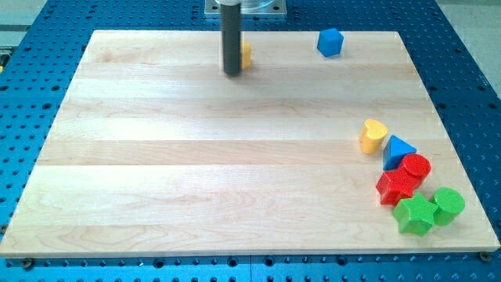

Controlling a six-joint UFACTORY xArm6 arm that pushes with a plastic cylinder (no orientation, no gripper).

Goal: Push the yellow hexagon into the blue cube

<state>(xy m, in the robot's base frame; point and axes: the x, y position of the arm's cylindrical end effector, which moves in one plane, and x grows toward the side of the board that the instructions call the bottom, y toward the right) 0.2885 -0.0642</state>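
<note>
The yellow hexagon [246, 55] lies near the view's top edge of the wooden board, mostly hidden behind my rod. My tip [232, 73] rests on the board just to the left of it, touching or nearly touching. The blue cube [330, 41] sits further to the view's right, near the top edge, well apart from the hexagon.
A cluster of blocks sits at the view's lower right: a yellow heart [373, 135], a blue triangle [399, 150], a red cylinder [416, 168], a red star [396, 187], a green star [416, 215] and a green cylinder [448, 205]. The board [196, 157] lies on a blue perforated table.
</note>
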